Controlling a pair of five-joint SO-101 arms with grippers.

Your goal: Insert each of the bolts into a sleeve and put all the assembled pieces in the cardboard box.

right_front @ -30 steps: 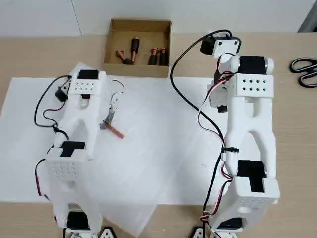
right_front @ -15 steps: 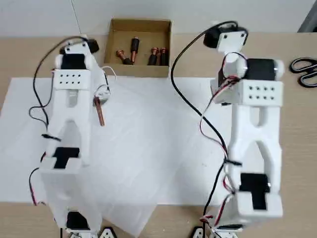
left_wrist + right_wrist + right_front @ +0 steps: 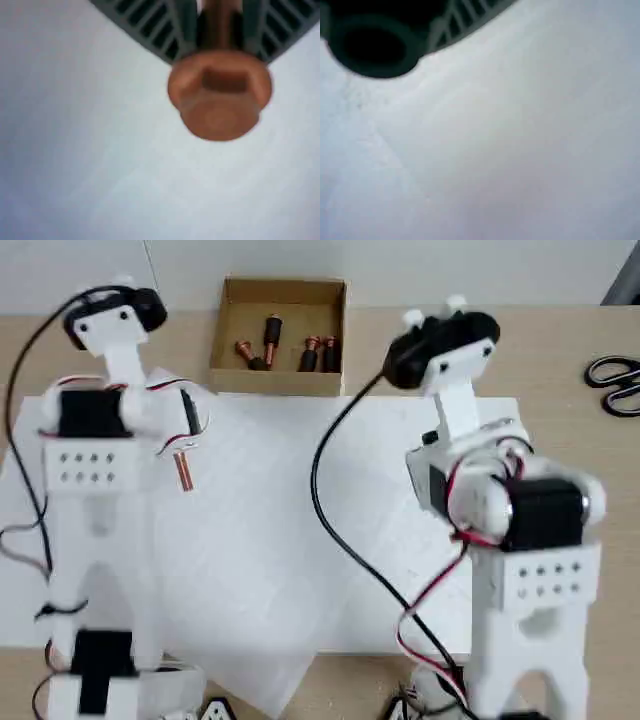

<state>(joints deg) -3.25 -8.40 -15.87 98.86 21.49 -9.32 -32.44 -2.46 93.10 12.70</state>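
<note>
High view: the left arm stands over the left side of the white sheet [image 3: 300, 530], which covers the middle of the table [image 3: 580, 460]. The left gripper [image 3: 183, 450] is closed on a copper bolt [image 3: 185, 474], which is held roughly level above the sheet near its far left corner, off to the near left of the cardboard box [image 3: 222, 335]. From the left wrist view, the ribbed fingers [image 3: 145, 25] clamp the bolt's shank from both sides, and its flanged head [image 3: 220, 95] sticks out past the tips, clear of the sheet.

The box sits at the table's far edge, just beyond the sheet's far edge. Four assembled pieces [image 3: 271, 336] lie inside it.

The right arm [image 3: 500, 505] stands over the sheet's right side. In the right wrist view, the right gripper [image 3: 400, 17] has its jaws closed on a black sleeve [image 3: 370, 50], whose open end faces the camera beside a ribbed finger [image 3: 465, 17], above the sheet.

Scissors [image 3: 615, 380] lie at the table's right edge.
</note>
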